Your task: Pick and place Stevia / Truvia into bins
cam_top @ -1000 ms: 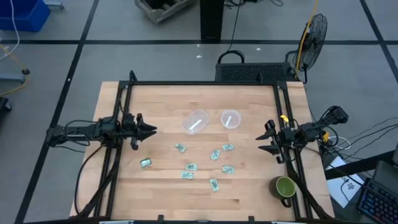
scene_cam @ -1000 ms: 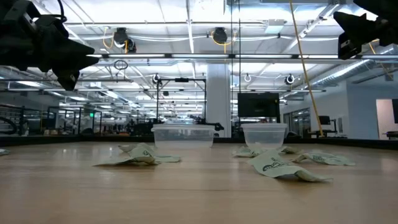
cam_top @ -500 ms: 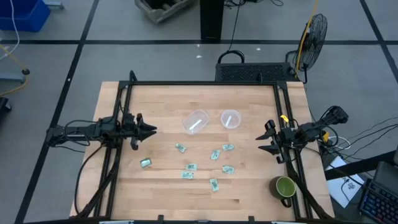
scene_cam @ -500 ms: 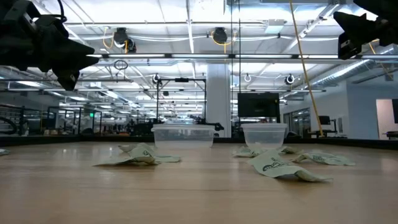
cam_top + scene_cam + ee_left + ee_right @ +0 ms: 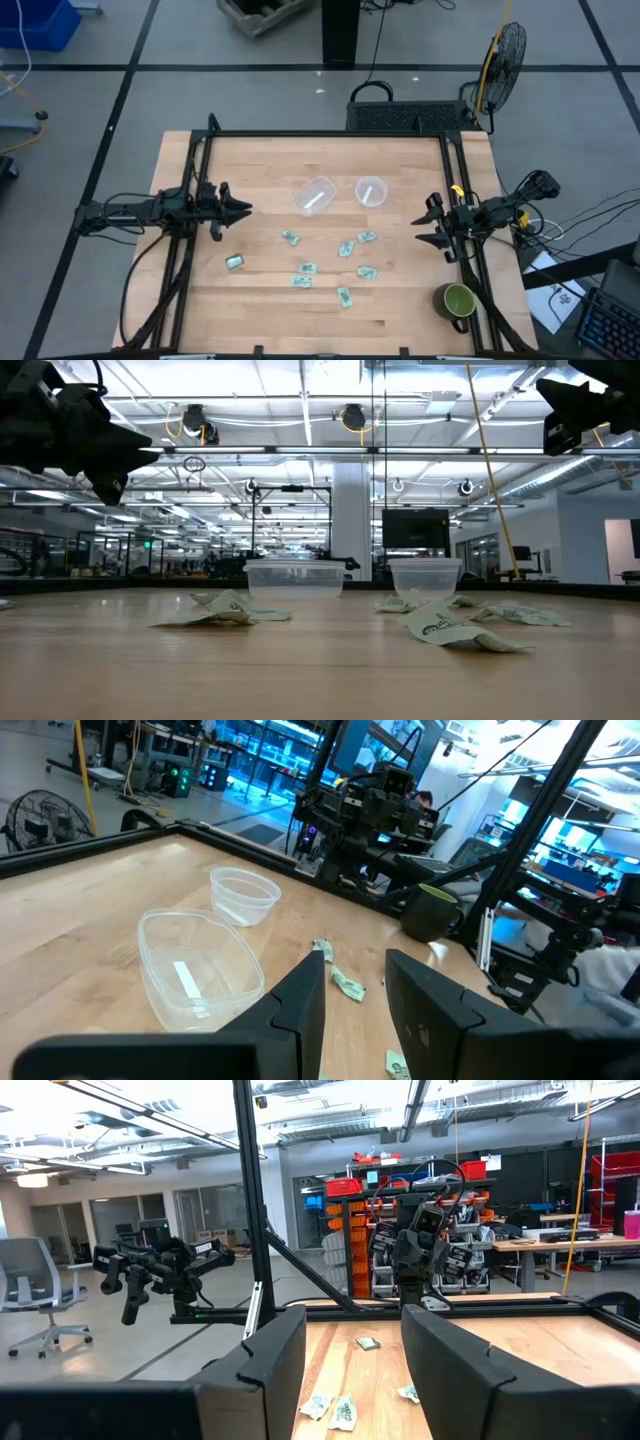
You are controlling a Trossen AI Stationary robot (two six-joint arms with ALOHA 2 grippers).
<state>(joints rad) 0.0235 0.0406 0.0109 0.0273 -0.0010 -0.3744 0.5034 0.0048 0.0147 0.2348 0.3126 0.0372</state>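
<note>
Bright, even overhead light, faint shadows, ceiling lamp glare, blue-tinted left wrist background

Two slim black arms are seen, each ending in paired dark fingers. Black cables are looped beneath them; a yellow tag is carried near the right gripper.

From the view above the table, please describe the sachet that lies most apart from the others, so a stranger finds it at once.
Start at the left gripper over the table's left side. Just below it in that view lies one pale green sachet. It sits alone, left of the cluster.
</note>
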